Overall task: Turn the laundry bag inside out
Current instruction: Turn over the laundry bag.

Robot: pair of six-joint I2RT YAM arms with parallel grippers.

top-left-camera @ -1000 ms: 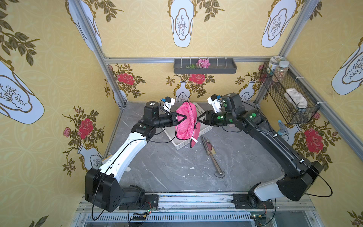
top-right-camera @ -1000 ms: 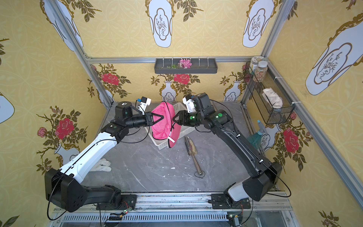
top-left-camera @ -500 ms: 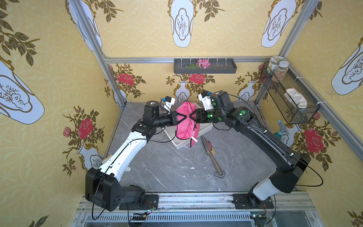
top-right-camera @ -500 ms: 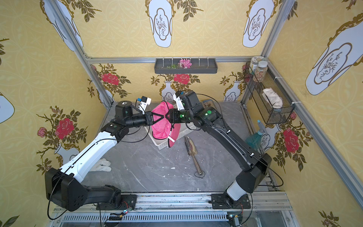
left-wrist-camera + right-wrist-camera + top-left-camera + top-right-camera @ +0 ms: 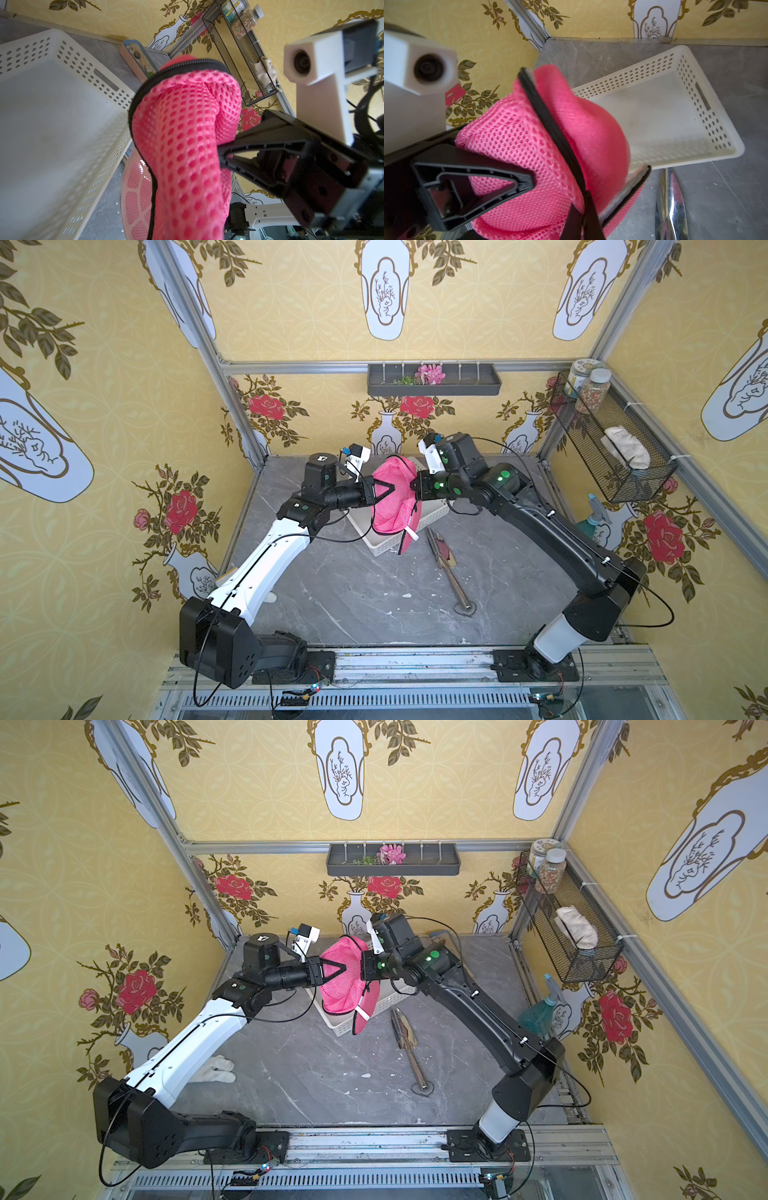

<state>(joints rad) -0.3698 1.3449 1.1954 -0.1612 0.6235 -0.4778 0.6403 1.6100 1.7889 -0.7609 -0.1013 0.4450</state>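
The pink mesh laundry bag (image 5: 392,506) (image 5: 340,990) hangs in the air above the white perforated basket (image 5: 384,548) (image 5: 337,1028), held between both grippers. My left gripper (image 5: 392,488) (image 5: 344,968) comes from the left and is shut on the mesh. From the right, my right gripper (image 5: 412,490) (image 5: 361,972) is shut on the bag's black zipper trim (image 5: 550,124). In the right wrist view its fingers (image 5: 588,216) pinch the trim. A flap with a white tab (image 5: 411,533) dangles below. In the left wrist view the mesh (image 5: 187,145) hides my own jaws.
A metal trowel (image 5: 451,574) lies on the grey table right of the basket. A white glove (image 5: 216,1070) lies by the left arm. A spray bottle (image 5: 538,1011) stands at the right wall, under a wire rack (image 5: 619,456) with jars.
My right gripper has moved left up to the bag and shut on its zipper trim. The left gripper has kept its hold in the same place.
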